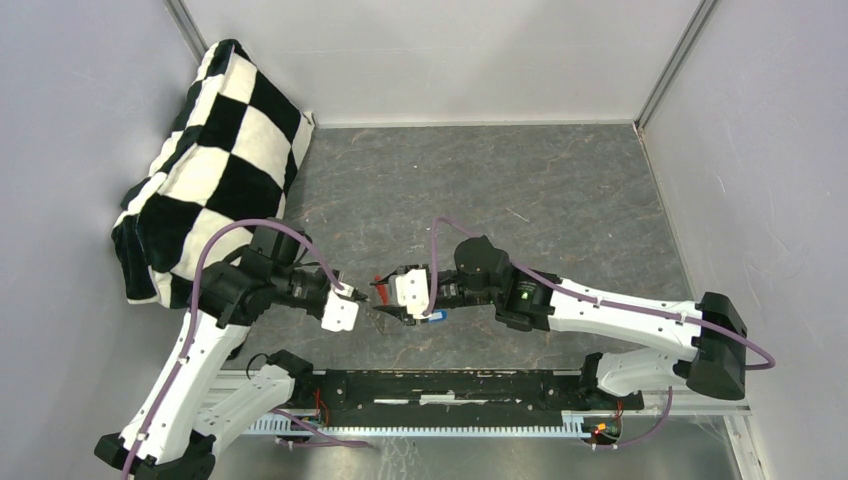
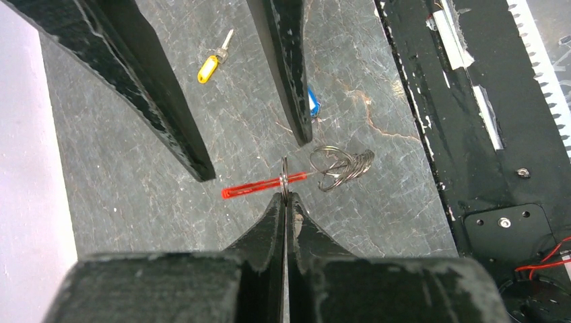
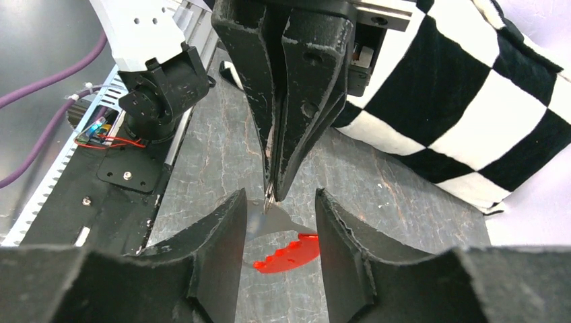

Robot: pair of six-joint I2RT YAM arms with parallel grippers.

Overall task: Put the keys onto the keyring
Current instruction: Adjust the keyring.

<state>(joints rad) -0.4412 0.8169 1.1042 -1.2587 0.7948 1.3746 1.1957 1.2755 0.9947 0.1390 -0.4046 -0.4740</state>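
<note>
The keyring (image 2: 259,186) is a flat red piece with a grey metal part; in the right wrist view it shows as a red crescent (image 3: 291,254). A thin metal ring (image 2: 285,176) loops round it, and my left gripper (image 2: 286,196) is shut on that ring. My right gripper (image 3: 279,195) is open, facing the left one, its fingers either side of the keyring. A yellow-capped key (image 2: 212,62) lies on the mat beyond. A blue-capped key (image 2: 313,102) lies half hidden behind a right finger. In the top view both grippers meet mid-table at the red piece (image 1: 381,292).
A tangle of loose metal rings (image 2: 343,165) lies on the mat in front of the keyring. A black-and-white checkered cushion (image 1: 215,150) leans in the back left corner. The black base rail (image 1: 450,385) runs along the near edge. Grey walls enclose the mat.
</note>
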